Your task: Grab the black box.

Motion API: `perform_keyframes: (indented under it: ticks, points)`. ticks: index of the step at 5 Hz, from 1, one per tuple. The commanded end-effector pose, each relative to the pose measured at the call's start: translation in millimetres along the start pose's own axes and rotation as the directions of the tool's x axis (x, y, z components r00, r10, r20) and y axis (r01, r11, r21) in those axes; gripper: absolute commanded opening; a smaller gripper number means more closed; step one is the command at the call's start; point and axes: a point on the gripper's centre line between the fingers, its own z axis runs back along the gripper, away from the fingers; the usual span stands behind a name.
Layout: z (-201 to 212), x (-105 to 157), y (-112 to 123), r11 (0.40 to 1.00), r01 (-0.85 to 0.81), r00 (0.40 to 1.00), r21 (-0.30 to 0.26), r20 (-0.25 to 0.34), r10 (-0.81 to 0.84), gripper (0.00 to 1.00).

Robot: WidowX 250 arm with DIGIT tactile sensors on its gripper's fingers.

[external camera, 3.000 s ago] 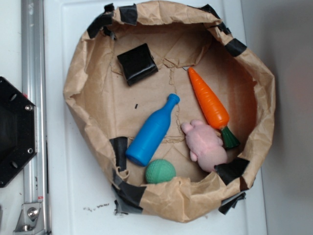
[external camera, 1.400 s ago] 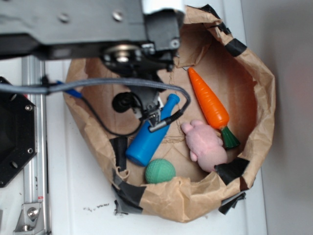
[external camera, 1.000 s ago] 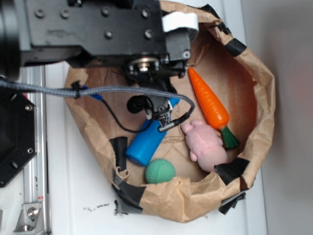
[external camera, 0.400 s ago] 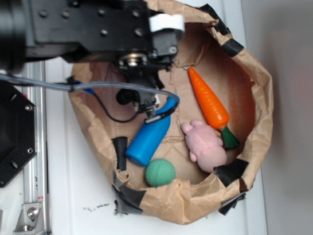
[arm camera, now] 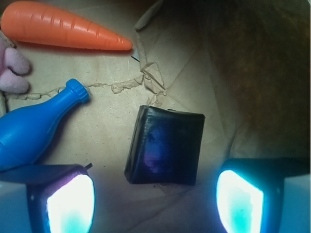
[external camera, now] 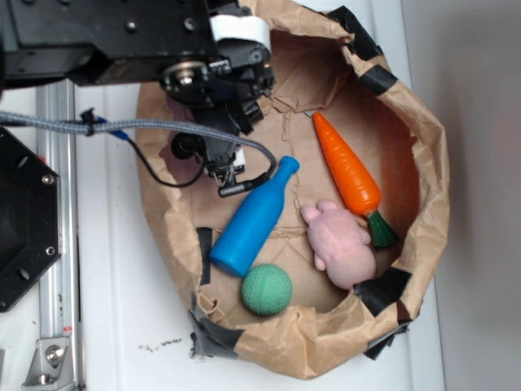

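- Left of the exterior frame: large black hexagonal plate with screws (external camera: 24,220) on the white table (external camera: 114,326), not the target.
- Upper left of the exterior frame: black robot arm covering the target; hand (arm camera: 155,194) seen only in the wrist view, pads (arm camera: 70,204) spread wide at the lower corners, gripping nothing.
- Centre of the wrist frame: small glossy black squarish flat box (arm camera: 165,144), rounded edges, bluish sheen, lying flat on the brown paper bowl (external camera: 415,163) floor, between the pads but above them in frame.
- Probably best: advance until the pads flank the box, lower, then close, keeping clear of the blue plastic bottle (arm camera: 34,128) at left.
- Upper left, well apart: orange toy carrot (arm camera: 63,31).
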Motion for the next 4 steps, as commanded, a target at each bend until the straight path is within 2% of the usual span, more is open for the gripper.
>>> perform_keyframes:
  ticks: [1,2,3,4]
  points:
    - [-0.6,11.9,18.9,0.999,-0.018,1.000,0.029,-0.015,0.019,1.00]
    - [-3.0,15.3,23.5,0.998,-0.052,0.998,0.038,-0.024,0.053,1.00]
    - [-11.4,20.9,25.8,0.999,-0.010,0.998,0.040,-0.053,0.013,1.00]
    - [-29.1,24.8,21.1,0.990,0.125,0.987,0.063,-0.110,-0.118,1.00]
